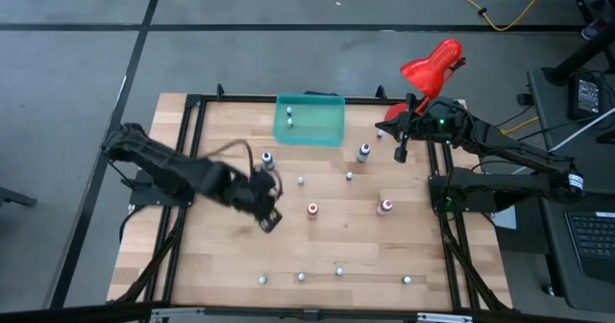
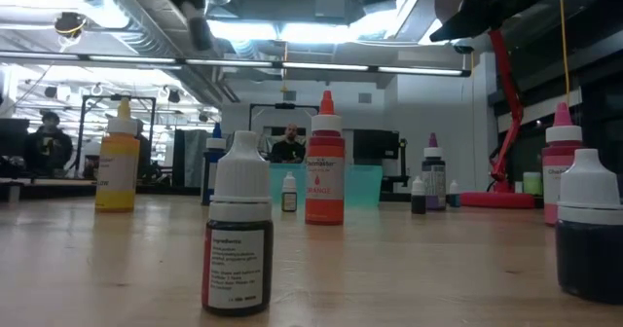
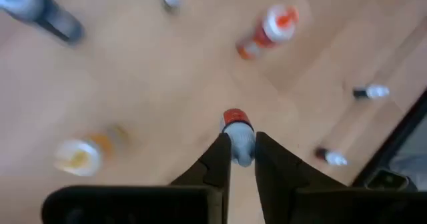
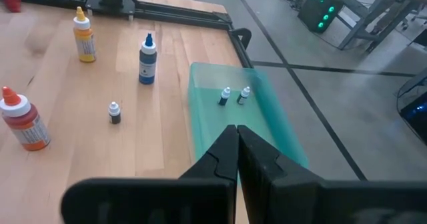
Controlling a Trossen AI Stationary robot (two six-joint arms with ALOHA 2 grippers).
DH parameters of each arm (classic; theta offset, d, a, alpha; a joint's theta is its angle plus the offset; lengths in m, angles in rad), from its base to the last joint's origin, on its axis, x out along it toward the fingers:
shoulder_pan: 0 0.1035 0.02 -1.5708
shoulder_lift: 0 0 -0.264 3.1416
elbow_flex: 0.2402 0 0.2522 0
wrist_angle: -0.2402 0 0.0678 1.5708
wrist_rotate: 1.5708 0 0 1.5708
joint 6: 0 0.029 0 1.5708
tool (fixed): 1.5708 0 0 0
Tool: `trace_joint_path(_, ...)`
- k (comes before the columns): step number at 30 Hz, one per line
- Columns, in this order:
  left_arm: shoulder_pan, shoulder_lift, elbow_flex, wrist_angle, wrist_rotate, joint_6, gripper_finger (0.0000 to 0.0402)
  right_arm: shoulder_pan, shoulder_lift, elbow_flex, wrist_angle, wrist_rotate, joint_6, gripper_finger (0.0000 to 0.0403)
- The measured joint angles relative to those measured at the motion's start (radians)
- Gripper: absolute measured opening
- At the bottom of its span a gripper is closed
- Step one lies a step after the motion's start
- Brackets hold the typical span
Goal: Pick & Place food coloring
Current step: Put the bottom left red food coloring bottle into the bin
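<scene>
A: While the left end effector (image 3: 241, 159) grips one small food coloring bottle (image 3: 238, 132) above the worktop (image 1: 231, 256), where's the rest?

B: Scattered across the boards; two lie in the green tray (image 1: 327, 131). Right end effector (image 4: 237, 151): clenched, empty, to the right of that tray.

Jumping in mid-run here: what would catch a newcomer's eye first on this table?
Probably the left gripper over the wooden table's left-middle, its fingers closed around a small white-capped bottle. Next, the translucent green bin at the far edge, already holding two tiny bottles, with other food coloring bottles scattered across the tabletop. The red desk lamp stands out at the far right corner, near the shut right gripper.
</scene>
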Motion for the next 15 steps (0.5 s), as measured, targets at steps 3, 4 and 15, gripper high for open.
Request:
trace_joint_path(3,0.115,0.000,0.051,-0.066,0.007,0.118,0.0043,0.000,0.000,0.000,0.014,0.000,-0.003,0.0012)
trace_joint_path(4,0.154,0.000,0.062,-0.067,0.016,0.161,0.0044,0.000,0.000,0.000,0.021,0.000,-0.004,0.0012)
trace_joint_path(15,0.630,0.022,0.082,-0.013,0.177,0.503,0.0043,0.000,0.000,0.000,0.120,0.000,-0.021,0.0012)
